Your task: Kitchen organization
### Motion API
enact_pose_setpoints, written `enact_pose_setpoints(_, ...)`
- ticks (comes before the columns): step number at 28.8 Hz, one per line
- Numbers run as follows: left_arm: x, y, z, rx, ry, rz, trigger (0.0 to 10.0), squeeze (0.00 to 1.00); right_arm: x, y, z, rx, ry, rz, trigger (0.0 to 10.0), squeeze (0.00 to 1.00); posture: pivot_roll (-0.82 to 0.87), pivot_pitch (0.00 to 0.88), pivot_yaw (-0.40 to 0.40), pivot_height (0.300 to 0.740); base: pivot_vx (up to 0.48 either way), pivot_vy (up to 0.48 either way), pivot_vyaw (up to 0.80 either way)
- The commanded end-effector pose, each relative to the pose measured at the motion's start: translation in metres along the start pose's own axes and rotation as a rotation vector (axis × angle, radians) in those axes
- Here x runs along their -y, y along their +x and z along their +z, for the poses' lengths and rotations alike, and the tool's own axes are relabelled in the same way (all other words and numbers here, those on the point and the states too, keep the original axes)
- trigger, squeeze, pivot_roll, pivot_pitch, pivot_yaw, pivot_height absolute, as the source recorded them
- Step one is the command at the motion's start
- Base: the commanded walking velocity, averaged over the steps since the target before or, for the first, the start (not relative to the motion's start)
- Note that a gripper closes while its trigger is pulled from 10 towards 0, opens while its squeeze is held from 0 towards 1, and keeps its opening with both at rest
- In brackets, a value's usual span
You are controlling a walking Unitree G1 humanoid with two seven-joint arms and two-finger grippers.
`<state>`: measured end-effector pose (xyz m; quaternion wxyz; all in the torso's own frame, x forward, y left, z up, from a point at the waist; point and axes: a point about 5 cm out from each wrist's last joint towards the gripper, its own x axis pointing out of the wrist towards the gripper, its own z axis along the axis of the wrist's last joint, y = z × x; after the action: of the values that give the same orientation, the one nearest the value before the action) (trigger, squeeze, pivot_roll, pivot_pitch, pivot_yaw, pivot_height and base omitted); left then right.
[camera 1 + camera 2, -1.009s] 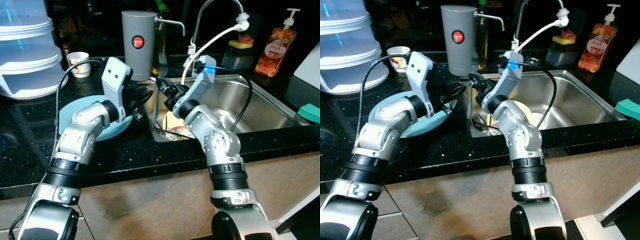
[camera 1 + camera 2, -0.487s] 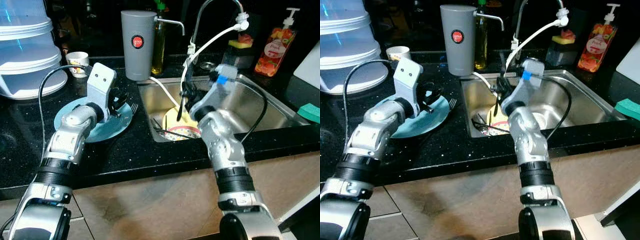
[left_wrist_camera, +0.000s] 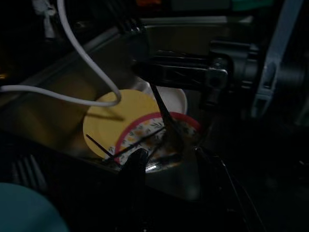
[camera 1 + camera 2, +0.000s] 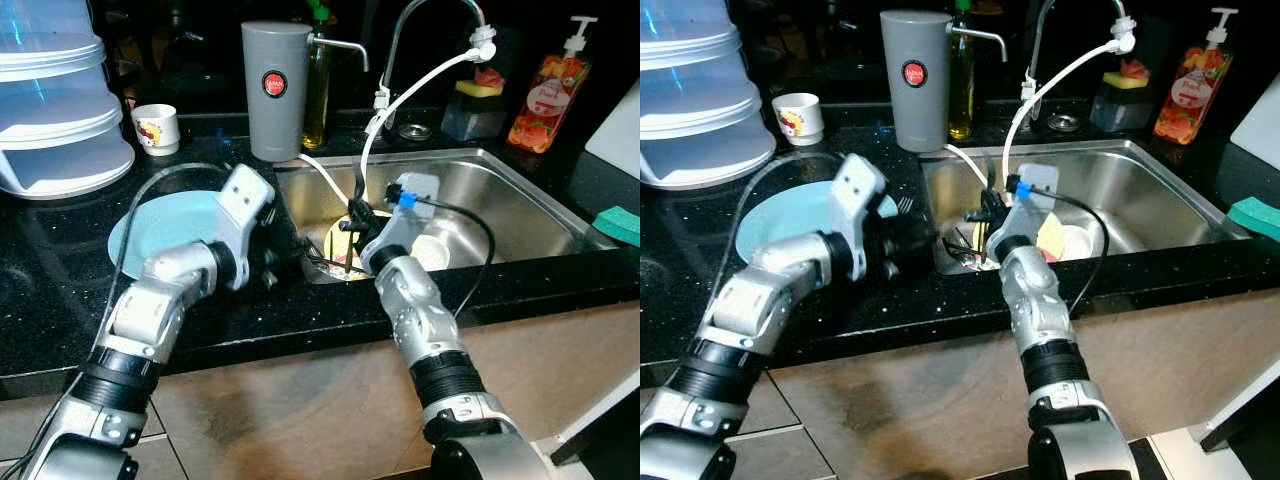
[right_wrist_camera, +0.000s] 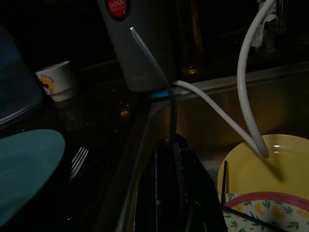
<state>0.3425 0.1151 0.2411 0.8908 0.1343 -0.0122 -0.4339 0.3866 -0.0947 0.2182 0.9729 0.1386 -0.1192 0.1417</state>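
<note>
My right gripper (image 4: 350, 212) hangs over the left part of the steel sink (image 4: 520, 200), shut on a metal fork (image 3: 164, 121) whose handle points down at the dishes. Below it lie a yellow plate (image 3: 111, 116) and a red-rimmed flowered plate (image 3: 145, 137) with dark utensils across them. At the sink's left edge my left gripper (image 3: 169, 166) stands open with nothing between its fingers. A teal plate (image 4: 165, 225) sits on the black counter behind that arm. A fork (image 5: 77, 162) lies beside the plate.
A grey canister (image 4: 275, 90) and an oil bottle stand behind the sink's left corner. The faucet's white hose (image 4: 400, 95) drops into the basin. A small cup (image 4: 155, 128), stacked white containers (image 4: 50, 100), a soap bottle (image 4: 548, 100) and a green sponge (image 4: 620, 222) ring the counter.
My left gripper left the teal plate and swung right to the sink's edge. My right gripper sank lower over the plates in the sink. The fork stays beside the teal plate.
</note>
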Motion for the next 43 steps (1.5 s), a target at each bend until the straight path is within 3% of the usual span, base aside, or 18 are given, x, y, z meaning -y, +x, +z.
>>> enact_pose_setpoints(1,0.002,-0.001,-0.003,-0.022,0.014,-0.012,10.0,0.0,0.001,-0.002,-0.005,-0.004,-0.006,0.002,8.1,0.0,0.09,0.046,-0.001,0.74,0.0,0.0,0.0)
enact_pose_setpoints(2,0.002,-0.001,-0.003,-0.022,0.016,-0.009,10.0,0.0,0.0,-0.002,-0.006,-0.007,-0.006,0.002,9.6,0.0,0.09,0.046,-0.001,0.74,0.0,0.0,0.0)
enact_pose_setpoints(4,0.001,-0.001,-0.003,-0.023,0.017,-0.006,10.0,0.0,0.001,-0.003,-0.007,-0.011,-0.007,0.002,10.0,0.0,0.09,0.043,-0.003,0.74,0.0,0.0,0.0)
enact_pose_setpoints(23,0.001,0.002,-0.005,-0.048,0.0,0.027,10.0,0.0,0.001,-0.002,-0.014,-0.027,-0.003,0.021,10.0,0.0,0.07,0.053,-0.002,0.74,0.0,0.0,0.0)
enact_pose_setpoints(25,0.001,0.003,-0.006,-0.048,-0.004,0.027,10.0,0.0,0.001,-0.003,-0.014,-0.029,0.0,0.026,10.0,0.04,0.06,0.052,-0.002,0.74,0.0,0.0,0.0)
enact_pose_setpoints(26,0.001,0.003,-0.006,-0.049,-0.005,0.028,10.0,0.0,0.002,-0.003,-0.014,-0.03,0.001,0.028,10.0,0.84,0.06,0.053,-0.003,0.74,0.0,0.0,0.0)
enact_pose_setpoints(27,0.001,0.003,-0.007,-0.05,-0.006,0.029,10.0,0.0,0.002,-0.003,-0.014,-0.031,0.002,0.029,10.0,0.84,0.06,0.053,-0.003,0.74,0.0,0.0,0.0)
enact_pose_setpoints(28,0.001,0.003,-0.007,-0.05,-0.006,0.03,10.0,0.0,0.003,-0.003,-0.014,-0.033,0.001,0.029,10.0,1.0,0.06,0.053,-0.003,0.74,0.0,0.0,0.0)
enact_pose_setpoints(31,0.0,0.003,-0.008,-0.052,-0.007,0.034,10.0,0.0,0.005,-0.004,-0.014,-0.039,-0.024,0.019,10.0,0.95,0.05,0.052,0.0,0.74,0.0,0.0,0.0)
enact_pose_setpoints(32,0.0,0.003,-0.008,-0.052,-0.006,0.038,10.0,0.0,0.006,-0.004,-0.014,-0.041,-0.031,0.015,10.0,0.0,0.05,0.052,0.0,0.74,0.0,0.0,0.0)
enact_pose_setpoints(38,-0.005,0.004,-0.01,-0.058,-0.01,0.076,10.0,0.0,0.011,-0.005,-0.013,-0.04,-0.041,0.005,10.0,0.0,0.04,0.04,0.012,0.74,0.0,0.0,0.0)
enact_pose_setpoints(43,-0.021,0.002,-0.009,-0.05,-0.051,0.219,10.0,0.0,0.012,-0.004,-0.009,-0.022,-0.045,-0.001,10.0,0.0,0.04,0.034,0.021,0.74,0.0,0.0,0.0)
